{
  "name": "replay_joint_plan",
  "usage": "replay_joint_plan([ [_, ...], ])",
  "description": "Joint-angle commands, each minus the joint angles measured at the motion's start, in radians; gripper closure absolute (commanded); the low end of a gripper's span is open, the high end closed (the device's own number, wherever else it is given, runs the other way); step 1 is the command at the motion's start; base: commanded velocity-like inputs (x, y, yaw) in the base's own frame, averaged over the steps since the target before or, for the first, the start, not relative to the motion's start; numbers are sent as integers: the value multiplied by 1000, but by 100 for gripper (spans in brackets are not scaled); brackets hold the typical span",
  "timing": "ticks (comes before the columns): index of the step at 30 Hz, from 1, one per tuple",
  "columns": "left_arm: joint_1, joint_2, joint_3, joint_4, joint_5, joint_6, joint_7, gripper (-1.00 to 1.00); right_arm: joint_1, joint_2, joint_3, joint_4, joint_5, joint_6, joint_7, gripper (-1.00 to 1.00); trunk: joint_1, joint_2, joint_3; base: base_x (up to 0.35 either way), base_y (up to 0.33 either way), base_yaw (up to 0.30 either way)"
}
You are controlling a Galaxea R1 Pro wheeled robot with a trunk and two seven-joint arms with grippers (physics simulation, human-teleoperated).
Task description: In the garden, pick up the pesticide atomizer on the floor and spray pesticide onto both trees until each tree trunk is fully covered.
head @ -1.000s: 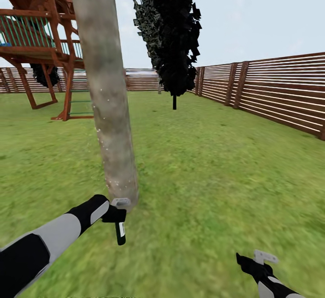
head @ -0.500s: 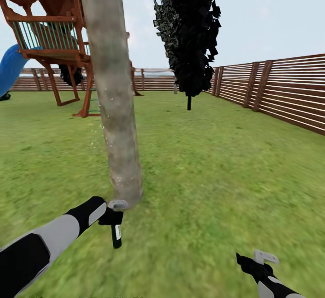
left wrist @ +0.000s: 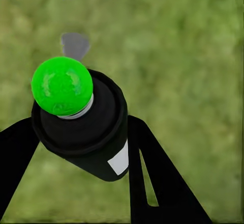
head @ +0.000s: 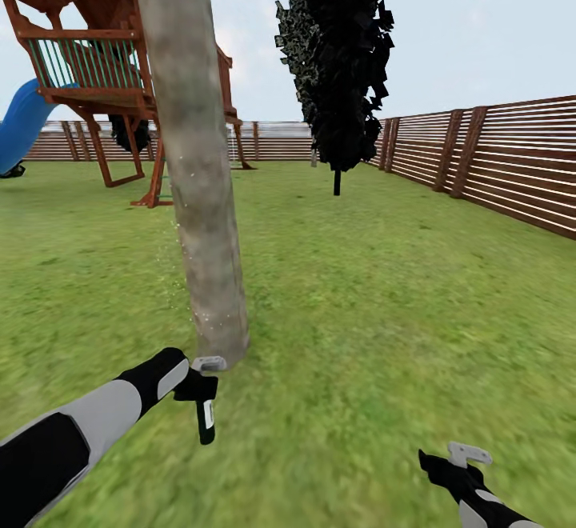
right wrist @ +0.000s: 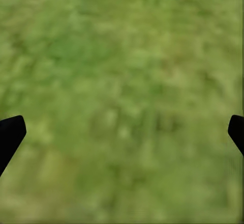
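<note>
In the head view, the left hand (head: 205, 388) is holding the pesticide atomizer (head: 206, 420) low over the grass (head: 384, 312), just in front of the foot of the tree trunk (head: 196, 160). The small dark can is hanging downward from the grip, a pale label showing on its side. Pale speckles are showing on the bark, possibly spray. The right hand (head: 456, 464) is hovering near the lower right, well apart from the trunk. A wooden play tower (head: 88, 56) with a blue slide (head: 20, 124), a dark narrow tree (head: 340, 56) and a slatted fence (head: 496, 160) are standing farther off.

In the left wrist view, the 2 black fingers (left wrist: 147, 173) are clamping the atomizer's black body on both sides; its rounded tip is showing green (left wrist: 62, 85).

In the right wrist view, the fingertips (right wrist: 10, 135) are sitting wide apart at the edges, with nothing between them but grass.

The atomizer is looking light, rigid and smooth-sided, so it may twist in the grip. Holding it across the mid-body, below the nozzle, as now, seems the sound place.
</note>
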State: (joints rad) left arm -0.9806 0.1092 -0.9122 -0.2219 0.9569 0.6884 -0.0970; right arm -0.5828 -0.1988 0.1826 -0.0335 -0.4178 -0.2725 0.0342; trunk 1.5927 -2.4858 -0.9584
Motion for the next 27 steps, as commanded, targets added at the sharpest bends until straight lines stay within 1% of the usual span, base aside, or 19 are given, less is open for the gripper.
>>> replay_joint_plan([
  [1, -3, 1, -1, -3, -7, 45, -6, 100, -1, 0, 7, 1, -10, -4, 4, -100, 0, 0, -1, 0, 0, 0],
  [3, -9, 2, -1, -5, -7, 125, -6, 100, -1, 0, 8, 1, -10, -4, 4, -100, 0, 0, -1, 0, 0, 0],
  [5, -22, 2, -1, -5, -8, 171, -6, 100, -1, 0, 8, 1, -11, -4, 4, -100, 0, 0, -1, 0, 0, 0],
  [7, -69, 3, -2, -5, -9, 233, -5, 100, -1, 0, 8, 1, -11, -4, 4, -100, 0, 0, -1, 0, 0, 0],
  [9, -115, 4, -2, -5, -25, 273, -5, 100, 0, 0, 8, 1, -11, -4, 4, -100, 0, 0, -1, 0, 0, 0],
  [11, -154, 4, -2, -5, -45, 284, -4, 100, -1, 0, 8, 1, -11, -4, 4, -100, 0, 0, -1, 0, 0, 0],
  [13, -214, 4, -2, -3, -54, 290, -4, 100, 0, 0, 8, 1, -10, -4, 4, -100, 0, 0, -1, 0, 0, 0],
  [22, -320, 4, -2, 1, -54, 301, -4, 100, -1, 0, 8, 1, -10, -4, 3, -100, 0, 0, -1, 0, 0, 0],
  [27, -398, 4, -1, 7, -52, 308, -4, 100, 0, 0, 8, 1, -10, -4, 3, -100, 0, 0, -1, 0, 0, 0],
])
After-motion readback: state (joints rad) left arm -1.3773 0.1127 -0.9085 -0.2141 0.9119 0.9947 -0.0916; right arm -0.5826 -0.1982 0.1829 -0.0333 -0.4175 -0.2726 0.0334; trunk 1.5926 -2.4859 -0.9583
